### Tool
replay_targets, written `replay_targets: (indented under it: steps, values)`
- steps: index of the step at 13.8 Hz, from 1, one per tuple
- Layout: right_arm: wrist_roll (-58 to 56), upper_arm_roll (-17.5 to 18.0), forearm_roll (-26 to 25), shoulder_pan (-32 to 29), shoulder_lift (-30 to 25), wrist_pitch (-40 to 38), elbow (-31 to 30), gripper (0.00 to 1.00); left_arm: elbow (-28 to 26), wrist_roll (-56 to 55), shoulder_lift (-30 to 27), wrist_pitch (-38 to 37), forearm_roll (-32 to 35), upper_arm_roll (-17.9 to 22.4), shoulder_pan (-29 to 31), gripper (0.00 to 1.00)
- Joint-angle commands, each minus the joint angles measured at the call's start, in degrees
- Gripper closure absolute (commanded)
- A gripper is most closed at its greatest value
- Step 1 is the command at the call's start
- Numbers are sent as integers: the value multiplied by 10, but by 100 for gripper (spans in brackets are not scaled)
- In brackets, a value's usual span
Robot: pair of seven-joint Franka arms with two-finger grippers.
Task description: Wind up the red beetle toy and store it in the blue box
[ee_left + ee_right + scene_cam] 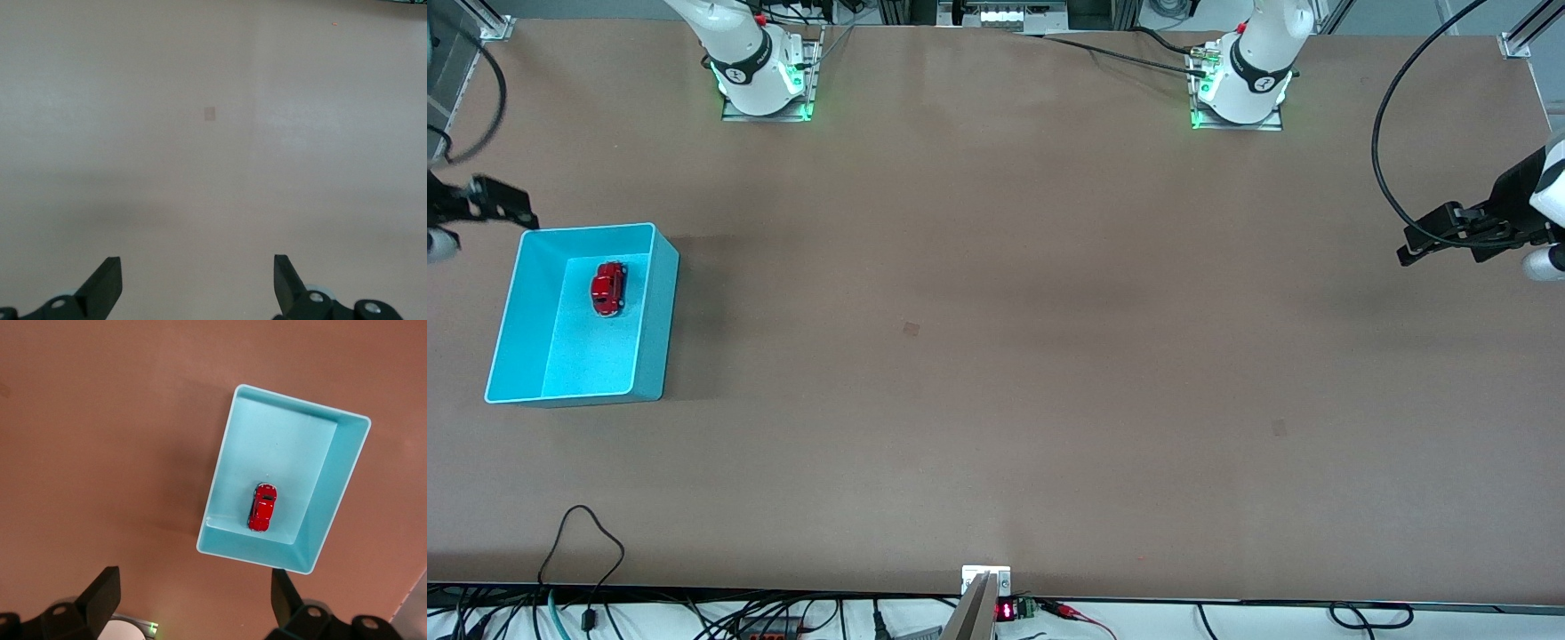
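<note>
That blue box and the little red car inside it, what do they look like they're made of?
The blue box looks like thin molded plastic: uniform cyan color, smooth matte walls, a pale rim. The red beetle toy on its floor has a glossy painted shell with bright highlights and silvery ends; whether it is die-cast metal or hard plastic can't be told from its look.

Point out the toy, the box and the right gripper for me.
toy (607, 288): front view, on its red roof.
box (655, 311): front view, on its outer side wall.
right gripper (193, 590): right wrist view, midway between its open fingertips.
</note>
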Motion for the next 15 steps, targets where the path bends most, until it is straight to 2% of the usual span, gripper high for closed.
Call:
replay_targets:
  steps: [1,5,15]
  values:
    - [6,-3,4,20,-10,-47,38,0,4,6,-4,-2,11,-6,0,0]
    - [61,-4,6,24,-11,-65,48,0,4,5,-2,0,11,-5,0,0]
    - [83,-4,22,20,-12,-22,19,0,3,1,-4,-8,10,2,-5,0]
